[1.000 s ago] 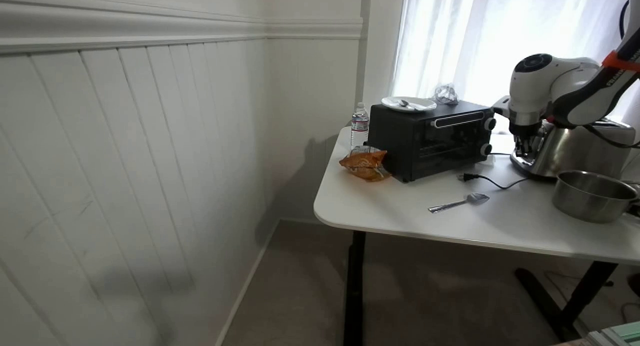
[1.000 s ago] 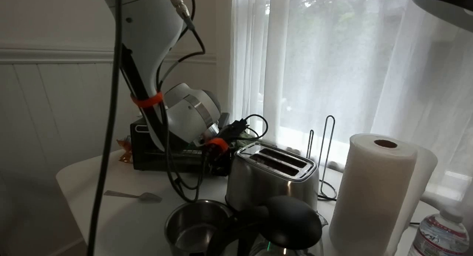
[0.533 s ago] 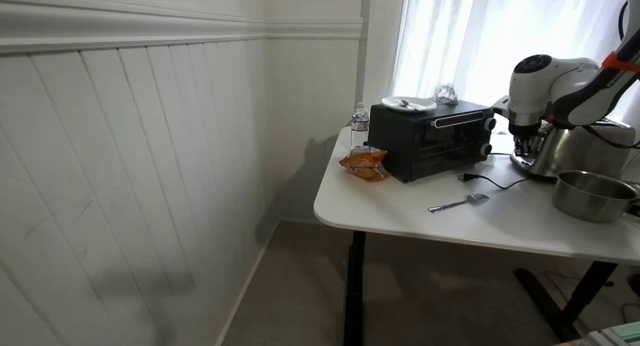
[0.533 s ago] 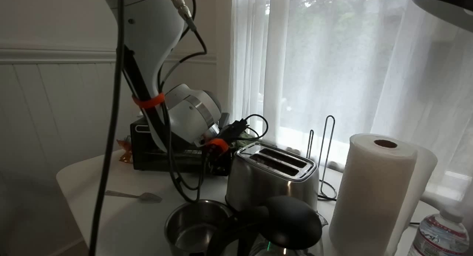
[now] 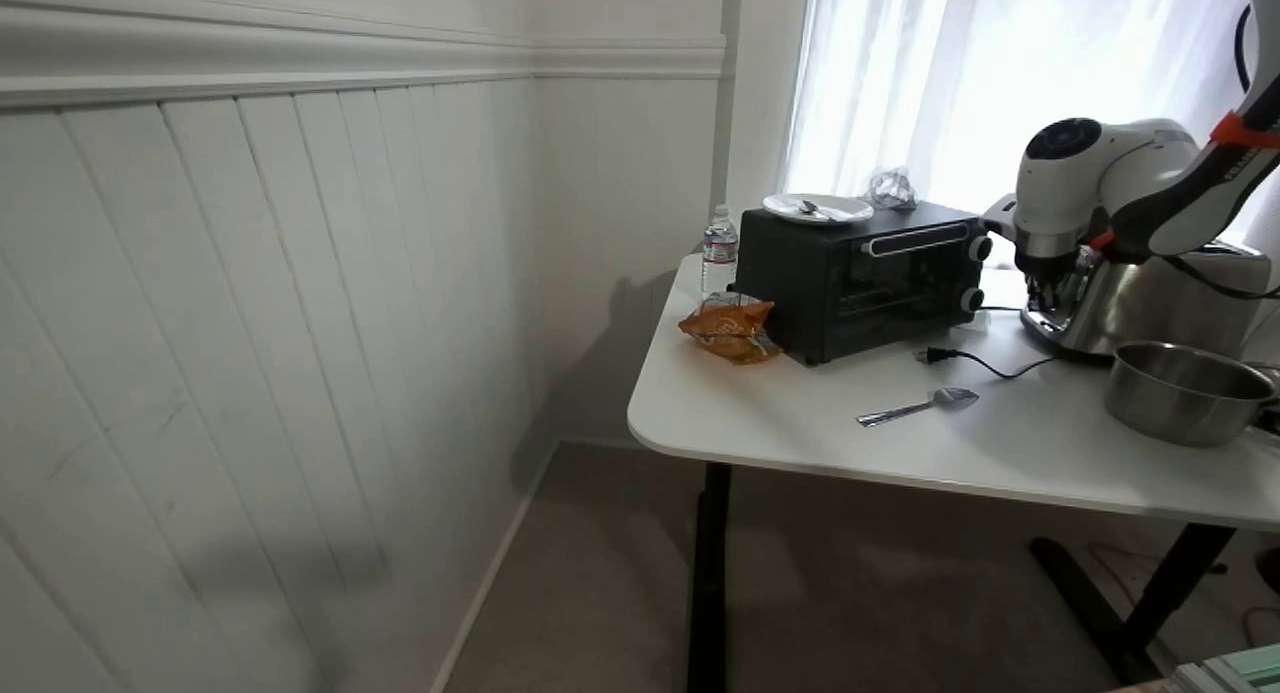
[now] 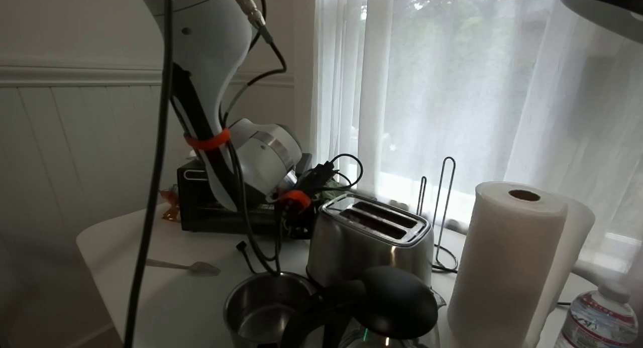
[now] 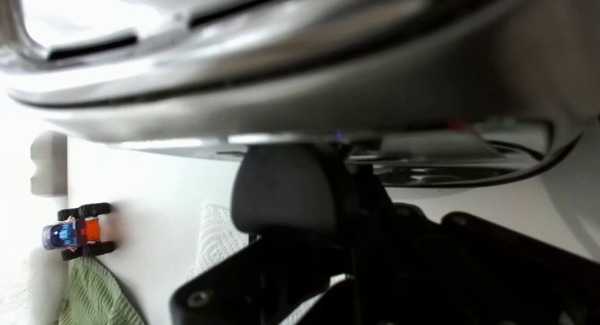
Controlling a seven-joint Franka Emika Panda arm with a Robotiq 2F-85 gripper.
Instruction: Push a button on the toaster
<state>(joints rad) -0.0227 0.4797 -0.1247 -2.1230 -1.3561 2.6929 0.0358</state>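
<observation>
The silver toaster point(image 5: 1175, 303) stands at the right of the table; it also shows in an exterior view point(image 6: 351, 247) and fills the top of the wrist view point(image 7: 262, 114). My gripper point(image 5: 1043, 298) points down at the toaster's end. In the wrist view my black fingers point(image 7: 358, 172) look closed together, right by the toaster's end face. A dark grey rounded piece point(image 7: 283, 193), which looks like the toaster's lever, sits against the fingers' left side. Whether they touch it, I cannot tell. The buttons are not clearly visible.
A black toaster oven point(image 5: 840, 283) stands beside the toaster. A metal pot point(image 5: 1185, 403), a loose plug point(image 5: 935, 355) and a utensil point(image 5: 920, 407) lie in front. A paper towel roll point(image 6: 507, 257) stands to the right of the toaster. A toy truck point(image 7: 77, 231) and green cloth point(image 7: 98, 297) show in the wrist view.
The arm's wrist and forearm have sunk a little lower, with a slight shift of the forearm. The gripper stays beside the toaster's end. The toaster has not moved.
</observation>
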